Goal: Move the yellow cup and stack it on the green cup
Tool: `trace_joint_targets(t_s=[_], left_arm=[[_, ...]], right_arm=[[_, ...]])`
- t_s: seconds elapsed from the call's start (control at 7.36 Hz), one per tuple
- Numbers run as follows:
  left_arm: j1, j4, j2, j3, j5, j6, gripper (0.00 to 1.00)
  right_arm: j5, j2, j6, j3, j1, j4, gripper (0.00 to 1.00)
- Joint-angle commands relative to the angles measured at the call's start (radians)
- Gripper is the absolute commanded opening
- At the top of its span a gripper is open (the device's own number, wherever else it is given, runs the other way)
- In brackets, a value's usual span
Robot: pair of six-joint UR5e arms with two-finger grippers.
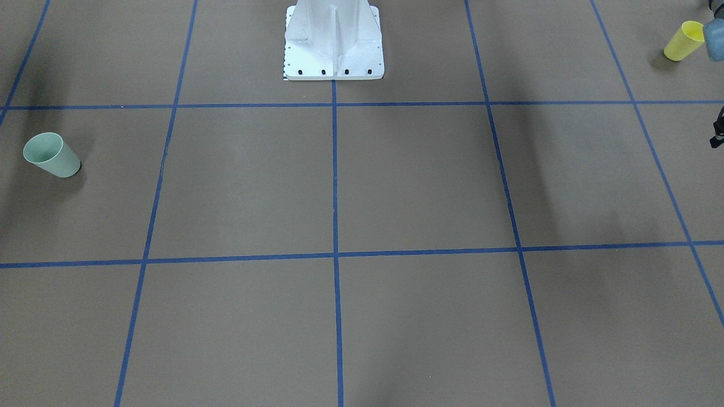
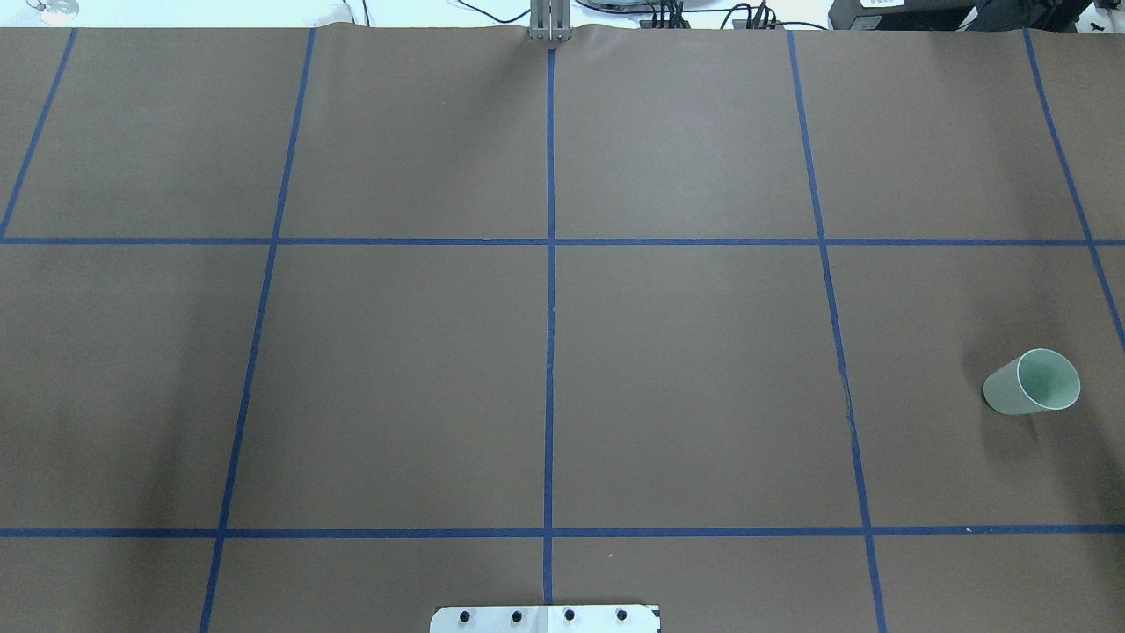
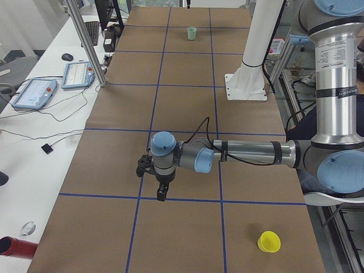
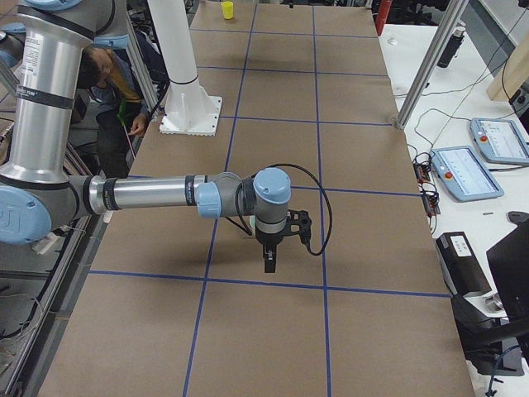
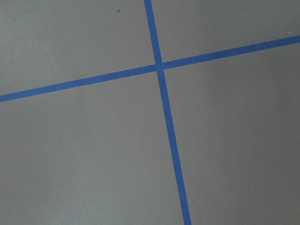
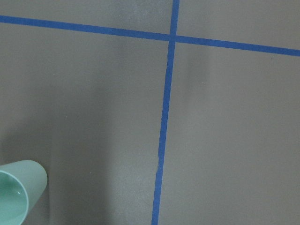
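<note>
Yellow cup (image 1: 683, 40) upright on table (image 2: 685, 396) at its far left end, close to robot side, nothing touching it; green cup (image 2: 1033, 382) upright at far right end, well apart from yellow. Left gripper (image 3: 161, 196) pointing down above blue tape (image 5: 159, 65) crossing, well away from yellow cup; right gripper (image 4: 269, 266) pointing down too, green cup just in lower-left corner of its wrist view. Cannot tell how wide either gripper is, seen only from side cameras
</note>
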Motion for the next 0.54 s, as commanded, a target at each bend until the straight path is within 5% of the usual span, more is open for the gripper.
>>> trace_joint_targets(t_s=[0.0,0.41], left_arm=[[0.002,0.001,-0.01,0.007,0.002,-0.002,1.0],[0.003,-0.043,-0.012,-0.008,0.0,-0.002,1.0]], right_arm=[[0.012,-0.001,-0.001,0.001,0.0,0.0,1.0],[0.08,0.002,-0.007,0.01,0.0,0.002,1.0]])
